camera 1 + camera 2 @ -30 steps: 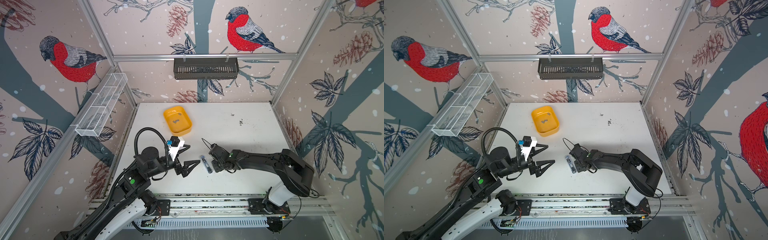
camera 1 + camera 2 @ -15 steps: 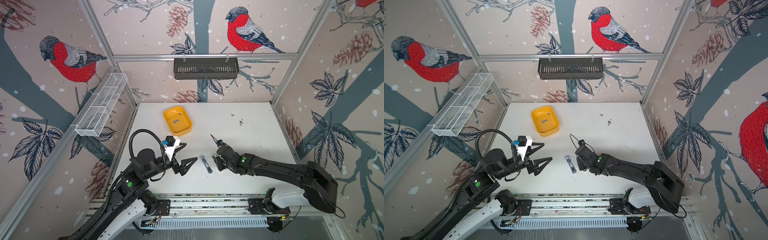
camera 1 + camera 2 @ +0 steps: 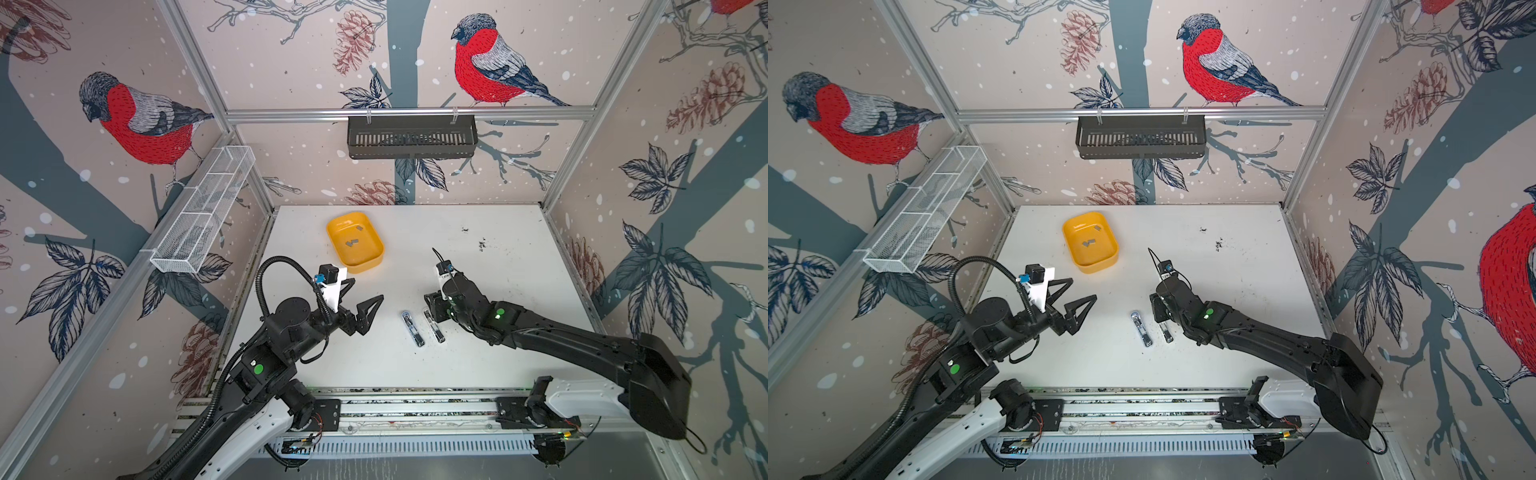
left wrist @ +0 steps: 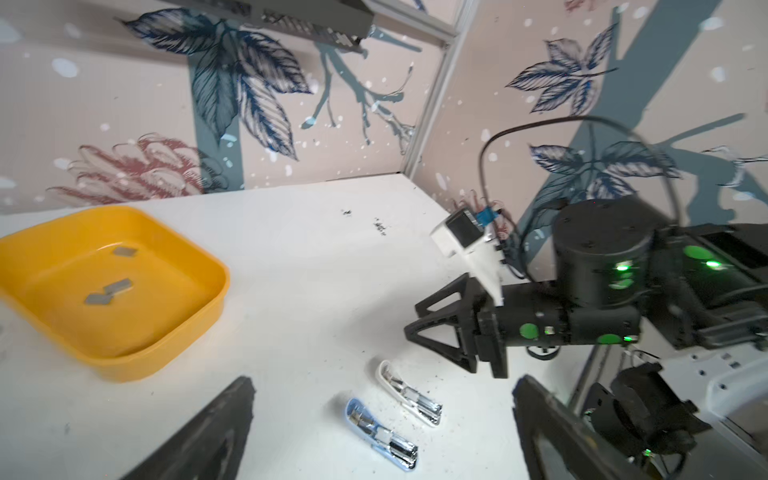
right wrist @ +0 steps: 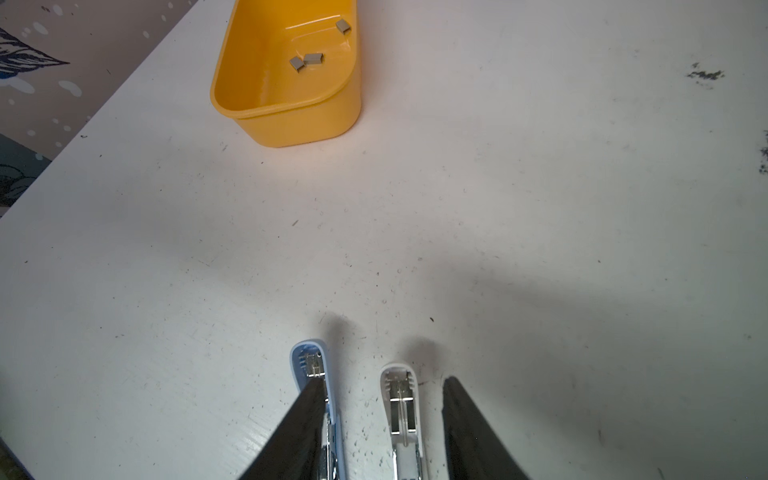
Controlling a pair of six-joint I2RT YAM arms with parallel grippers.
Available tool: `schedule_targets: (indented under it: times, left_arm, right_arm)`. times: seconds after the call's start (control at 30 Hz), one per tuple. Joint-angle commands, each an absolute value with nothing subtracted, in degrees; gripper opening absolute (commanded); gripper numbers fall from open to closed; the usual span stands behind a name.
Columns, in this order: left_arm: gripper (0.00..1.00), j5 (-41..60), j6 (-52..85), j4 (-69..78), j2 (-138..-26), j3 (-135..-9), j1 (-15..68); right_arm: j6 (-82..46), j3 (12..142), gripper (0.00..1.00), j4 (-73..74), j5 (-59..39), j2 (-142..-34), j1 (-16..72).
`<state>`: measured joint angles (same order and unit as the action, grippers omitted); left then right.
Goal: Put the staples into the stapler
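Flat grey metal staples (image 5: 311,59) lie in the glossy, rounded yellow tray (image 5: 299,124). Away from the tray, the right gripper (image 5: 384,382) hangs above the slim white stapler (image 5: 401,399), jaws apart; the left gripper (image 3: 367,289) is spread wide.

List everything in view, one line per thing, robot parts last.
table: one, white, floor of the cell
tray: one, yellow, far left part of table
staples: three strips, grey, inside tray
blue stapler: one, pale blue with chrome, opened flat, table middle
white stapler: one, white with chrome, opened flat, just right of blue stapler, not touching
specks: scattered, dark, far right part of table
black basket: one, black, hung on back rail
wire basket: one, white, on left wall
left jaws: one pair, black, wide open, empty, left of the staplers
right jaws: one pair, black, open, empty, over the staplers, either side of white stapler in the right wrist view
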<state>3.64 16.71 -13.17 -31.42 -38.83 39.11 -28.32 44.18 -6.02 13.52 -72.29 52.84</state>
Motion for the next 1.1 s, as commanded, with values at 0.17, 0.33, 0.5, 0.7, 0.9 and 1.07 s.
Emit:
schedule_targets:
  times: [0.17, 0.33, 0.5, 0.7, 0.9, 1.07]
  left_arm:
    - [0.89, -16.5, 24.8, -19.7, -42.5, -43.3, 37.8]
    - [0.85, -16.1, 26.9, -21.5, -53.6, -48.8, 31.5]
    - [0.81, -11.2, 26.3, -19.7, -62.1, -52.1, 20.7]
    - [0.81, -4.9, 25.8, -17.3, -74.1, -56.1, 11.4]
    - [0.73, -1.1, 26.4, -17.2, -84.1, -61.9, 8.2]
    - [0.64, -0.7, 25.0, -18.5, -93.7, -67.8, 8.2]
  right_arm:
    - [-25.8, 44.7, 0.49, -6.8, 16.4, -70.4, 50.8]
    - [-25.0, 41.5, 0.51, -3.9, 14.0, -69.1, 48.6]
    - [-21.5, 38.2, 0.58, -0.4, 9.4, -67.1, 47.6]
    - [-18.7, 36.2, 0.70, 1.0, 7.6, -61.6, 47.7]
    - [-17.6, 33.6, 0.93, 0.6, 6.6, -53.6, 47.4]
    - [-18.8, 33.1, 1.00, -2.6, 7.7, -48.6, 47.6]
